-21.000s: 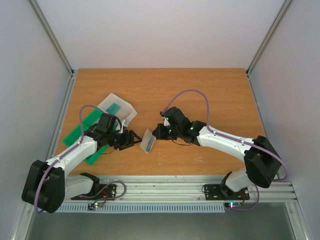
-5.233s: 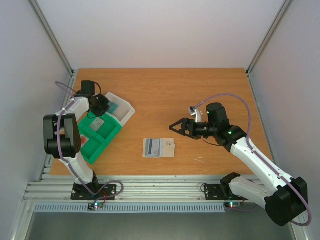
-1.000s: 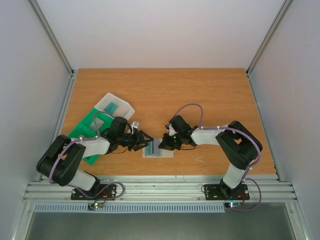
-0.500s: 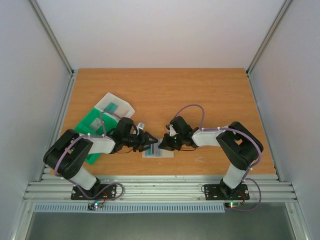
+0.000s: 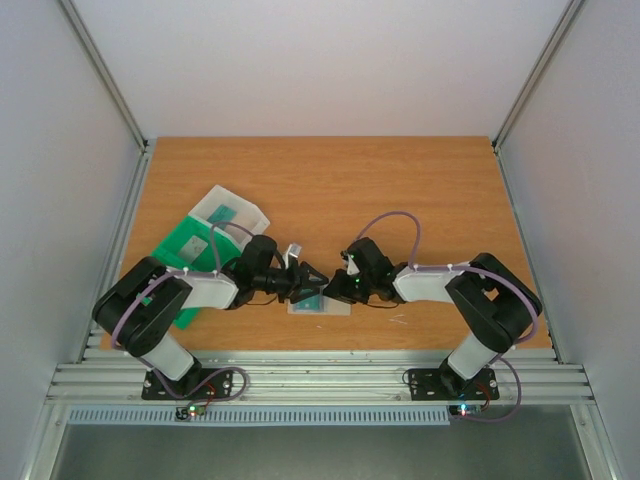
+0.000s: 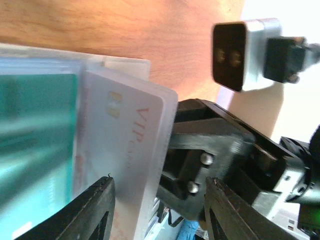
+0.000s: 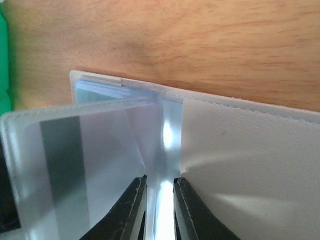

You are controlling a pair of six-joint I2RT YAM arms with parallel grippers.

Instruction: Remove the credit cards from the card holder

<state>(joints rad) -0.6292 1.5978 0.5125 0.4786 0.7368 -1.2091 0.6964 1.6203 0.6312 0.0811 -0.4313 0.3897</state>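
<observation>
Near the front edge of the wooden tabletop [image 5: 400, 180], roughly midway along it, the small flat pale translucent two-panelled card holder [image 5: 322, 305] is lying with both arms meeting over it. The left end effector [image 5: 311, 281] is reaching in from the left side, its fingers [image 6: 97, 210] standing wide apart and gripping nothing. The left wrist view is showing a thin teal plastic card [image 6: 40, 130] and a pale grey plastic card with gold "VIP" lettering [image 6: 125, 140] overlapping inside the sleeve. The right end effector [image 5: 341, 289] is pressing in from the right side, its fingers [image 7: 135, 205] drawn narrow, and they are opening slightly over the card holder's central fold. The left-hand panel is tilting upward, and a card with a dark stripe [image 7: 62, 165] is showing through it. The right-hand panel is resting flat.

Toward the left edge, the green compartmented plastic tray [image 5: 170, 260] is sitting well apart from the card holder. The clear plastic box [image 5: 245, 222] is touching the tray's far side and is holding a small teal rectangular card [image 5: 224, 213].
</observation>
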